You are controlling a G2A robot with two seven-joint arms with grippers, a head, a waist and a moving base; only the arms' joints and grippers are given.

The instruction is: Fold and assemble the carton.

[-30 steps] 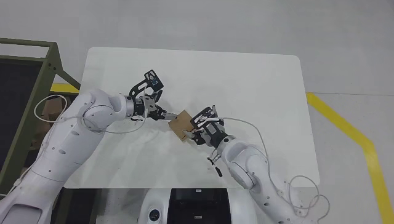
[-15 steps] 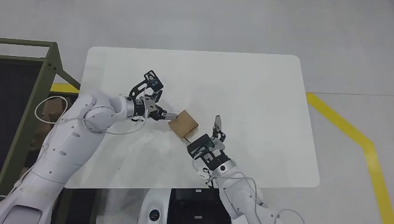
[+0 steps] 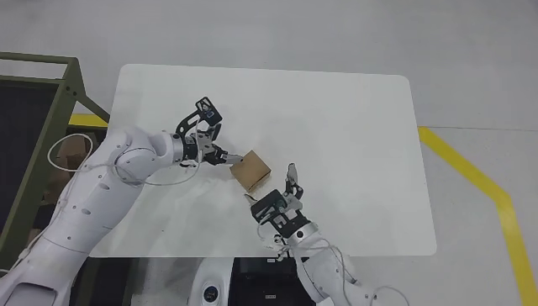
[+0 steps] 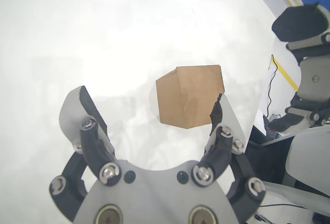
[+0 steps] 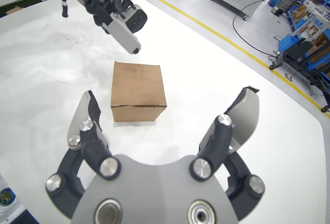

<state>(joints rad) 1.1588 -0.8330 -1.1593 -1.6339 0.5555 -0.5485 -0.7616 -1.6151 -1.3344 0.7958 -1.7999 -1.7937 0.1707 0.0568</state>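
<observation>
Brown cardboard carton [image 3: 251, 171] sits on white table [image 3: 353, 113].

Top view: carton is btwn the tools. Left gripper [image 3: 220, 156] is just beside one side, right gripper [image 3: 277, 190] near the opposite. Neither touches it; prob. no hold needed, as the box looks fully folded.

Left wrist view: jaws spread, empty, carton just ahead of the fingertips.

Right wrist view: jaws wide apart, empty, carton ahead. Flaps shut, so contents unseen.

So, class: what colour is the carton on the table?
Plain brown cardboard; the carton shows best in the right wrist view.
</observation>
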